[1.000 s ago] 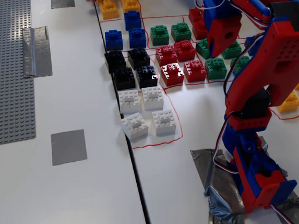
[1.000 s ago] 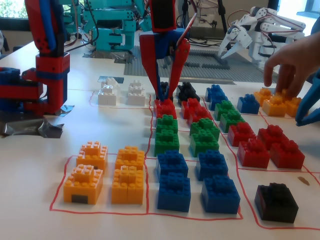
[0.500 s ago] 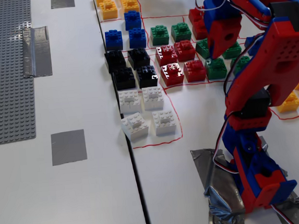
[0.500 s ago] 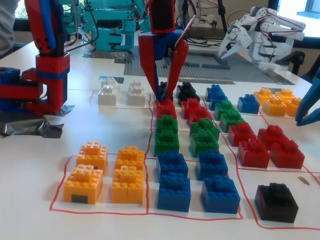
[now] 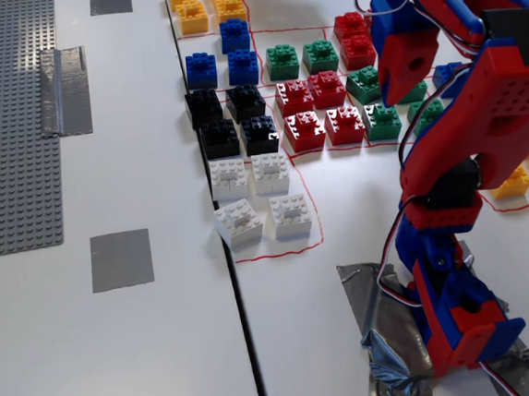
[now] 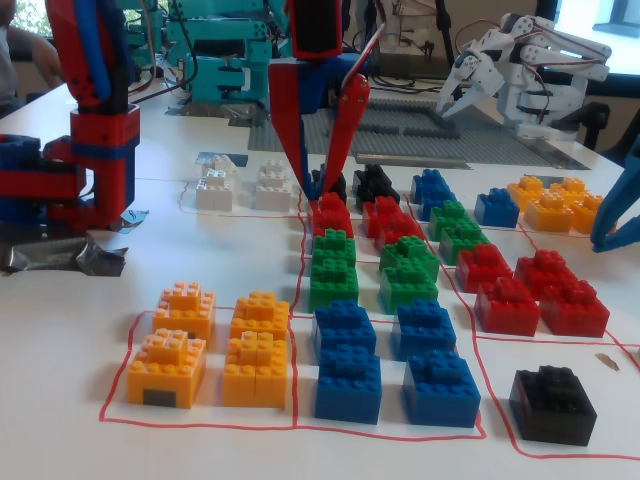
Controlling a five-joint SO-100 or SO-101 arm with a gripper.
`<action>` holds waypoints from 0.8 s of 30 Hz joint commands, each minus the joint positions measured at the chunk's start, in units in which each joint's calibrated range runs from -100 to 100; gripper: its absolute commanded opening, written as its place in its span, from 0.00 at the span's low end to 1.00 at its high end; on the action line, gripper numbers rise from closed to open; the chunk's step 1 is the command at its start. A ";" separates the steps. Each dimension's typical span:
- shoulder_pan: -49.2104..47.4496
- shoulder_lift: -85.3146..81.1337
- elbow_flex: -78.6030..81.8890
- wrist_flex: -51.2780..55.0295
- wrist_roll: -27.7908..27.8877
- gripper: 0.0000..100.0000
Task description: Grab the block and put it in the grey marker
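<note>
Several green blocks sit in red-outlined cells: in a fixed view, two (image 5: 282, 62) stand at the upper middle and others (image 5: 383, 121) right by my arm; in the other fixed view they form a cluster (image 6: 333, 265). My red gripper (image 5: 390, 102) hangs point-down over the red and green rows, its fingertips (image 6: 308, 192) just above a red brick (image 6: 332, 215). The jaws stand in a narrow V, empty. The grey marker (image 5: 122, 260) lies flat on the left table sheet, far from the gripper. A second similar grey patch (image 5: 110, 0) shows at the top edge.
A big studded grey baseplate (image 5: 7, 118) with wrinkled silver tape (image 5: 62, 91) lies at the far left. Yellow, blue, black, white and red bricks fill the neighbouring cells. My arm base (image 5: 465, 319) stands on silver tape. Another arm's blue gripper (image 6: 612, 215) reaches in.
</note>
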 commanded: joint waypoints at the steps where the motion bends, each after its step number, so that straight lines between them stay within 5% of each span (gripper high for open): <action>1: 4.49 -4.20 -4.90 1.79 0.98 0.00; 8: 13.81 -4.11 -7.18 7.79 6.94 0.01; 10: 15.97 -3.95 -6.09 8.28 8.35 0.17; 14: 17.54 -1.72 -7.08 10.71 9.62 0.26; 20: 17.35 3.23 -12.35 11.69 10.99 0.22; 24: 17.54 6.12 -14.80 11.44 11.43 0.28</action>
